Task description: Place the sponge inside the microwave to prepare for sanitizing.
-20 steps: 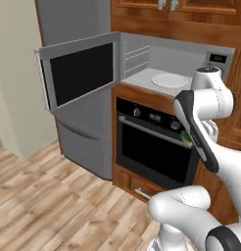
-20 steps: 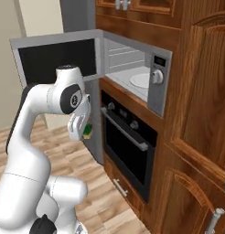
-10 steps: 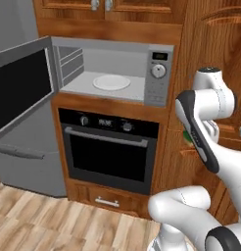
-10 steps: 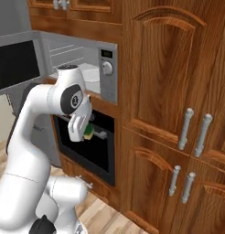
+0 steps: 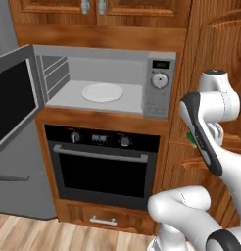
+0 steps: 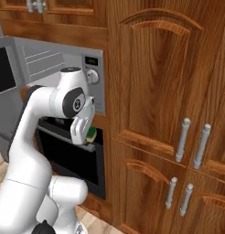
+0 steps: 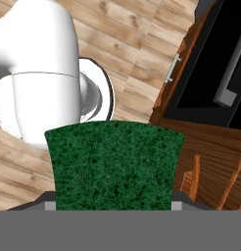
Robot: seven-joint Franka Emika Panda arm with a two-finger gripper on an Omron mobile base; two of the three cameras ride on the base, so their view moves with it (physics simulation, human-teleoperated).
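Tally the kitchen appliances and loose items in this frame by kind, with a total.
Microwave, door open: 1
Oven, door closed: 1
White round plate inside the microwave: 1
Sponge, held in the claw: 1
Grey refrigerator, left of the oven: 1
Total: 5

The left base view is looking forward from behind the arm's left, facing the open microwave (image 5: 108, 83) and the oven (image 5: 105, 166) almost squarely and fairly close. The right base view is looking from behind the arm's right, catching the same microwave (image 6: 89, 77) obliquely at its left and facing mostly the wooden cabinets (image 6: 174, 114). The hand view is pointing down, the sponge (image 7: 115, 164) sitting very near the lens above the wooden floor (image 7: 137, 54).
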